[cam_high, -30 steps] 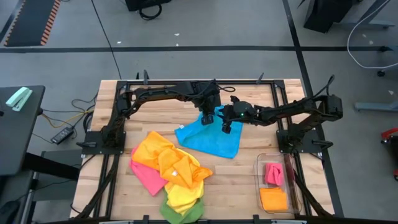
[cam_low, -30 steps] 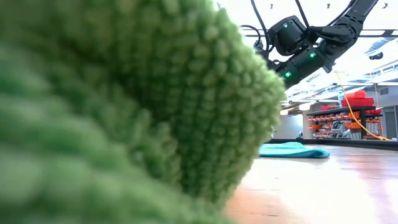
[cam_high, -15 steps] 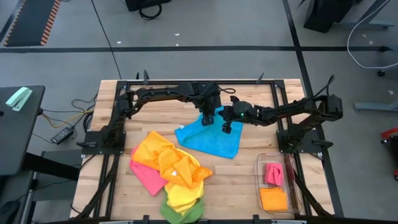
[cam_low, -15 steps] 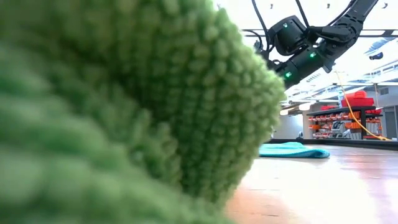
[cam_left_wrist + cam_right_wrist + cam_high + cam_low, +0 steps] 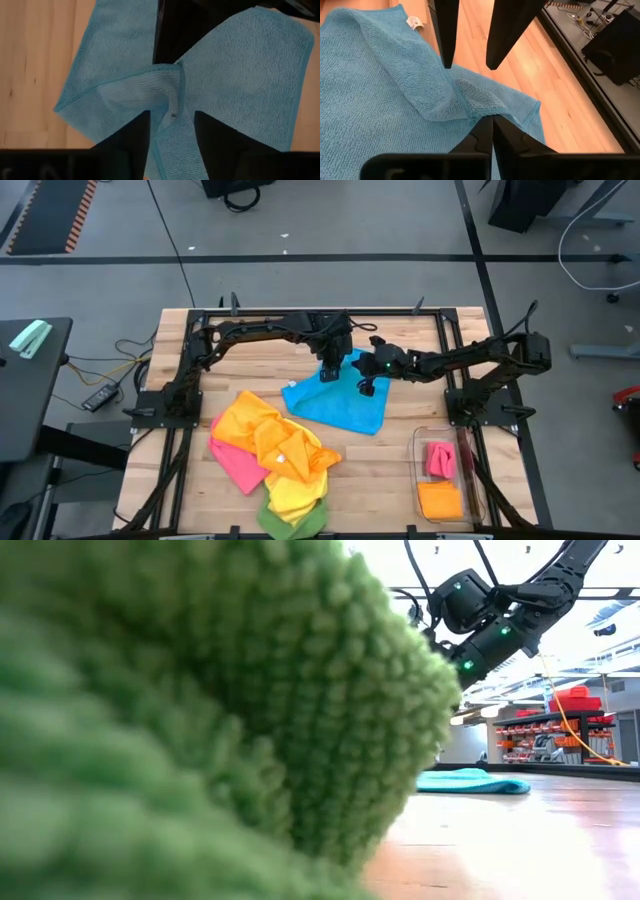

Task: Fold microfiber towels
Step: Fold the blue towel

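the left gripper (image 5: 331,368) has just spread its fingers, dropping the far corner of the soft blue microfiber towel (image 5: 338,402) at table centre; the right gripper (image 5: 368,387) has just clamped on its edge, mid-fold.

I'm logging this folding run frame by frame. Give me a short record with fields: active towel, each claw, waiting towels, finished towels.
active towel: blue towel spread on the wooden table, far edge bunched up
left claw: left claw over the towel's far edge, a fold of cloth between its fingers
right claw: right claw shut, pinching a fold of the same edge
waiting towels: heap of orange, pink, yellow and green towels at the near side
finished towels: pink towel and orange towel in the clear plastic bin
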You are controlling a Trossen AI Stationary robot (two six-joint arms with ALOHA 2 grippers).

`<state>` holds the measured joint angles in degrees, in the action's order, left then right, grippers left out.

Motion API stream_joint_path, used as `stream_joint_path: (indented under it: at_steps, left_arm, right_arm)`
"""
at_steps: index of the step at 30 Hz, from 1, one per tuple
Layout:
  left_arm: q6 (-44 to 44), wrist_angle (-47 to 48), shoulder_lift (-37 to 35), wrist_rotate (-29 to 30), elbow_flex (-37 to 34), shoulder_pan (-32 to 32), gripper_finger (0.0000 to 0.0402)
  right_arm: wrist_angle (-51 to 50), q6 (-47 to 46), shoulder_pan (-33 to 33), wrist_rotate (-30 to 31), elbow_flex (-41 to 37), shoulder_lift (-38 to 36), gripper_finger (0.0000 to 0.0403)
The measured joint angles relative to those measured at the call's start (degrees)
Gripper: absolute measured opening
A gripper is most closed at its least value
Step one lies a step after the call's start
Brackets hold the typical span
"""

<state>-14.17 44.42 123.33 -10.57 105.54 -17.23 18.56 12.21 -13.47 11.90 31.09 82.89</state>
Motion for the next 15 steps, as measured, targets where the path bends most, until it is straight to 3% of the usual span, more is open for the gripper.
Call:
stream_joint_path:
  at_steps: [5,11,15]
  left_arm:
    - [0.00,-0.07,0.00,0.32,0.00,0.96,0.0180]
    - [1.20,-1.68,0.97,8.99,-0.11,2.67,0.0207]
    - [3.33,-2.47,1.54,9.62,-0.01,2.10,0.0205]
  right_arm:
    - [1.37,-1.26,-0.33,0.01,0.00,0.00,0.0037]
    - [2.02,-3.85,-0.34,-0.34,0.00,0.00,0.0039]
    - [2.63,-4.69,-0.35,-0.42,0.00,-0.02,0.0039]
